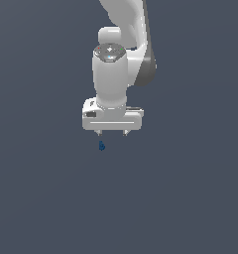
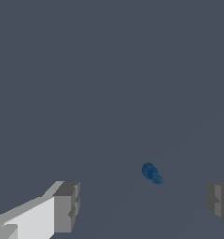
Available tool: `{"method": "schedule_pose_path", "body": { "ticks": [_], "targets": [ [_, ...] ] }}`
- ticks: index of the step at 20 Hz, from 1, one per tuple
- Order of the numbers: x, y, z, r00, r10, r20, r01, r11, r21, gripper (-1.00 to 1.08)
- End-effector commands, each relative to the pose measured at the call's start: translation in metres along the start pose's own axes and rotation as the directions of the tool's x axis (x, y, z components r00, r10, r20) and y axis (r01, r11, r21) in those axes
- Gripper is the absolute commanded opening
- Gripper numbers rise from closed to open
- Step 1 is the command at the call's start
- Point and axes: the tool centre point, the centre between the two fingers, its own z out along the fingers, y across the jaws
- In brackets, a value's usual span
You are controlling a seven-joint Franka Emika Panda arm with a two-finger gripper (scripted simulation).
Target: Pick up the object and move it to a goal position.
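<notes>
The white gripper [image 1: 112,132] is hanging at the centre of the exterior view, its fingers [image 2: 67,205] spread wide apart and gripping nothing. The dark blue object [image 1: 101,146] is lying on the grey floor [image 1: 41,198] just below the gripper's left fingertip in that frame. In the wrist view the object [image 2: 151,173] is sitting between the two fingers, nearer one, touching neither.

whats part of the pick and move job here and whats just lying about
Part of the job:
- the dark blue object, lying free
- the gripper, open above it, holding nothing

Just lying about:
- nothing else shows, only the plain grey ground
</notes>
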Motion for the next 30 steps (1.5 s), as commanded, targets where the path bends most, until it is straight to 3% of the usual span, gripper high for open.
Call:
{"method": "schedule_pose_path", "body": {
  "ticks": [1,11,21,30],
  "targets": [
    [-0.002,0.003,0.005,1.0,-0.017,0.003,0.017,1.0,0.0,1.0],
    [-0.019,0.025,0.042,0.988,-0.153,0.023,0.153,0.988,0.007,1.0],
    [-0.046,0.052,0.088,0.943,-0.329,0.043,0.328,0.944,0.027,1.0],
    [-0.059,0.063,0.108,0.913,-0.404,0.048,0.403,0.914,0.04,1.0]
  ]
}}
